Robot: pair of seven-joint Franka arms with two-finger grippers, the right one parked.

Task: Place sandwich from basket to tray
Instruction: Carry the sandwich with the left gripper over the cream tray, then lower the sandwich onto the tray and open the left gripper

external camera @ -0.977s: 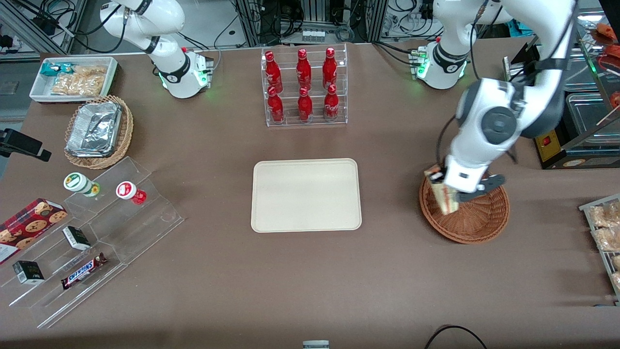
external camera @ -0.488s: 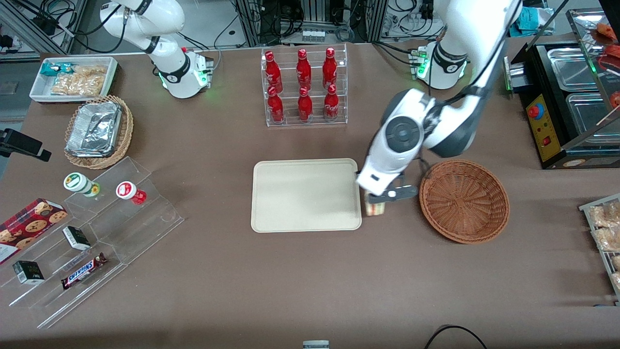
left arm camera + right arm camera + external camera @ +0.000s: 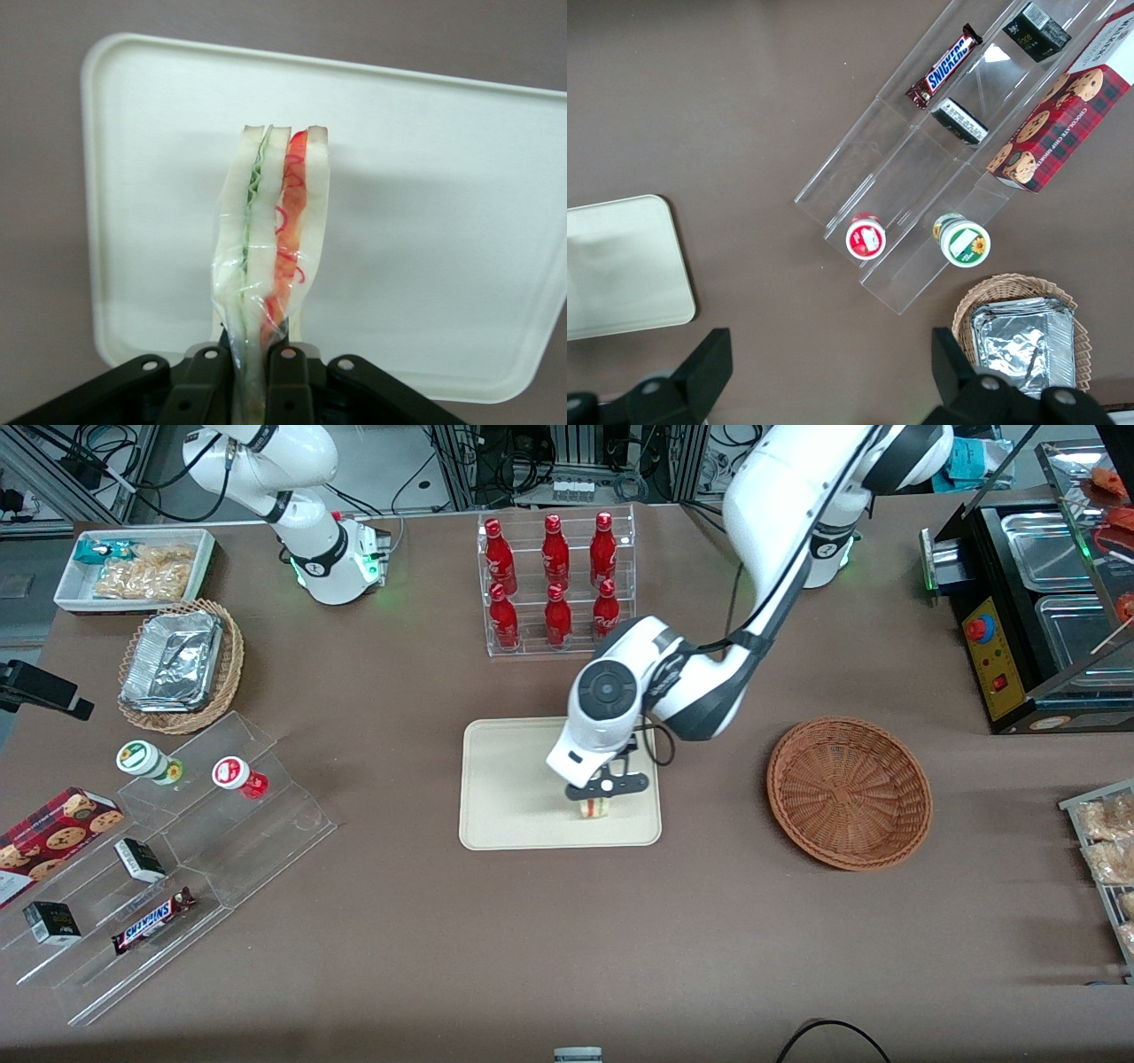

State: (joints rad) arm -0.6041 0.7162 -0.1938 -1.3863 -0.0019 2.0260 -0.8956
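Note:
My left gripper (image 3: pixel 595 795) hangs over the cream tray (image 3: pixel 514 797), above the part nearest the front camera and toward the basket. It is shut on the sandwich (image 3: pixel 592 808), a plastic-wrapped wedge of white bread with green and red-orange filling. In the left wrist view the sandwich (image 3: pixel 270 257) sticks out from between the black fingers (image 3: pixel 288 390) with the tray (image 3: pixel 425 177) under it. Whether the sandwich touches the tray I cannot tell. The reddish-brown wicker basket (image 3: pixel 849 792) stands empty beside the tray, toward the working arm's end.
A clear rack of red bottles (image 3: pixel 556 584) stands farther from the camera than the tray. Toward the parked arm's end are a clear stepped stand (image 3: pixel 177 850) with snacks, a tan basket with a foil container (image 3: pixel 177 664) and a white bin (image 3: pixel 133 571).
My left gripper has carried the sandwich out of the basket and sideways across the table to over the tray. The basket is now empty.

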